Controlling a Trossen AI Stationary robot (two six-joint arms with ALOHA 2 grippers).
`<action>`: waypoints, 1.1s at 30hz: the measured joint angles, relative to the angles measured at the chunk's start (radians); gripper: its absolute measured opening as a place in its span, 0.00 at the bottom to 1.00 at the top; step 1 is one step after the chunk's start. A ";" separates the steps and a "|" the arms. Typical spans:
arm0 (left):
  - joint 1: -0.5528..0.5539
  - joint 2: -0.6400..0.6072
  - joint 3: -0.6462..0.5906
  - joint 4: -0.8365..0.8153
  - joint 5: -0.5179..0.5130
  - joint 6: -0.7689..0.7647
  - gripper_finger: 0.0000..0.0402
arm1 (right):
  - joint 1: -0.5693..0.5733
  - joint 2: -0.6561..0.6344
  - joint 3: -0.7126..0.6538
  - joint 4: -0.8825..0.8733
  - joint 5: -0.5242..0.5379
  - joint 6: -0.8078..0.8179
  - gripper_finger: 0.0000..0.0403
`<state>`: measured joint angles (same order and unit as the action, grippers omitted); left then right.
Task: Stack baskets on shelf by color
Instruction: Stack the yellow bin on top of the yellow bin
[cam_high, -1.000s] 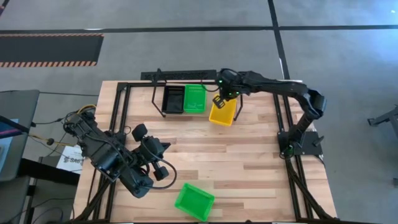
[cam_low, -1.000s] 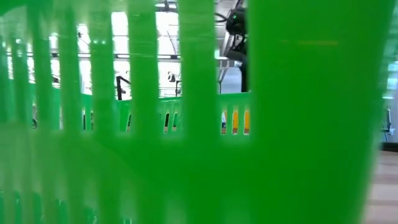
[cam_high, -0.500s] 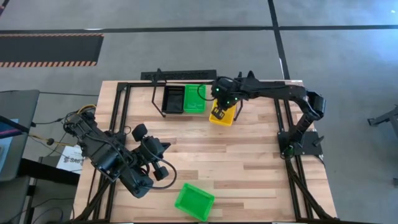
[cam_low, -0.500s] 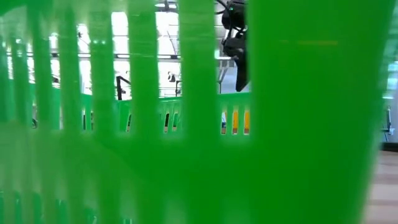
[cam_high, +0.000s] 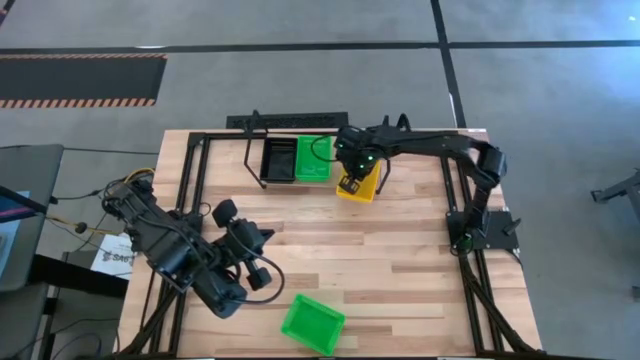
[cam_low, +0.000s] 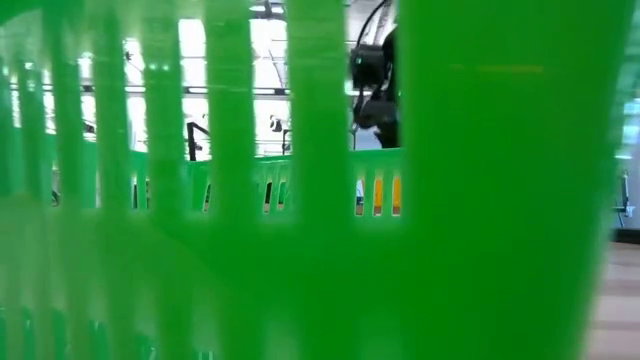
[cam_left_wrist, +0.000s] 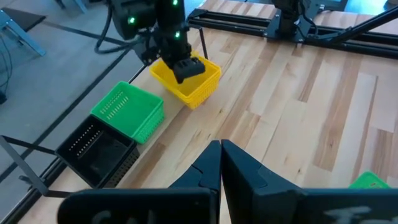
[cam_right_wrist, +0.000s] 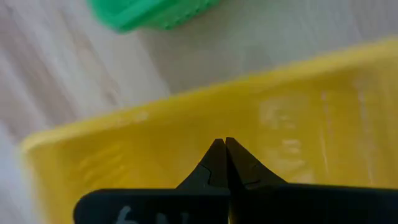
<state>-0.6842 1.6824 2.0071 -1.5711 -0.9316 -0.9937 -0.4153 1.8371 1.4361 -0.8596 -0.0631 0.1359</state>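
Observation:
A black basket (cam_high: 279, 160) and a green basket (cam_high: 312, 158) stand side by side on the shelf (cam_high: 255, 150) at the table's far edge. Just right of them sits a yellow basket (cam_high: 362, 186), slightly askew. My right gripper (cam_high: 349, 183) is shut and points down into that yellow basket (cam_left_wrist: 186, 84). A second green basket (cam_high: 312, 323) rests on the table by the near edge and fills the low view (cam_low: 500, 180). My left gripper (cam_left_wrist: 221, 146) hangs shut above the table's near left, holding nothing. My right gripper comes from above with its shut fingers (cam_left_wrist: 186, 70) inside the yellow basket, close to its inner wall (cam_right_wrist: 186, 155). I cannot tell whether the tips touch the wall or floor. The basket rests on its base.
Black metal rails (cam_high: 195, 180) run along the table's left and right sides. Bare wood (cam_high: 380, 260) lies between the shelf and the near green basket. The right arm's base (cam_high: 480, 228) stands at the right edge.
My right gripper has sunk toward the table and shifted a little toward its left edge, rolling its wrist, from above the yellow basket down into it. Its fingers stay shut.

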 joint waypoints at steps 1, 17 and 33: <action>0.000 0.001 0.000 0.000 0.003 -0.002 0.00 | -0.001 0.015 0.000 0.014 0.000 -0.011 0.00; 0.013 0.006 0.000 0.000 0.001 -0.031 0.00 | -0.041 0.133 0.231 -0.001 -0.013 -0.148 0.00; 0.017 0.006 0.000 0.000 0.001 -0.024 0.00 | -0.054 0.129 0.235 -0.186 0.086 -0.214 0.00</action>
<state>-0.6674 1.6882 2.0071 -1.5711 -0.9302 -1.0172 -0.4692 1.9663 1.6713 -1.0451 0.0230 -0.0779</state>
